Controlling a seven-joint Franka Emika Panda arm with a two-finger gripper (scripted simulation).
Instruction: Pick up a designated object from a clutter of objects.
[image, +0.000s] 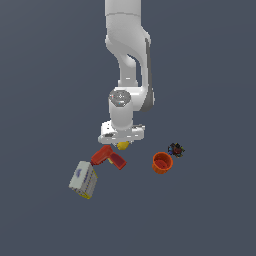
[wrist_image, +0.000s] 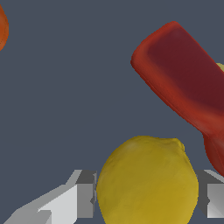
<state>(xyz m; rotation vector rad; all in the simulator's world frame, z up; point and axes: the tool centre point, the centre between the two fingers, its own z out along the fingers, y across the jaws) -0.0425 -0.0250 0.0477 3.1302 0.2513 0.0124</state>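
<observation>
The yellow lemon (wrist_image: 146, 183) sits between my gripper's (wrist_image: 145, 200) two grey fingers, which press against its two sides. In the exterior view the lemon (image: 123, 145) peeks out just below the white hand, with my gripper (image: 123, 144) shut around it. The red drill-shaped tool (image: 108, 157) lies close beside the lemon, toward the exterior view's left, and fills one side of the wrist view (wrist_image: 183, 78). I cannot tell whether the lemon is off the surface.
The white-grey box with a yellow edge (image: 83, 180) lies beyond the drill at the exterior view's left. The orange cup (image: 161, 163) and the small dark multicoloured object (image: 176, 149) stand at the right. The tiny pale sphere is out of view.
</observation>
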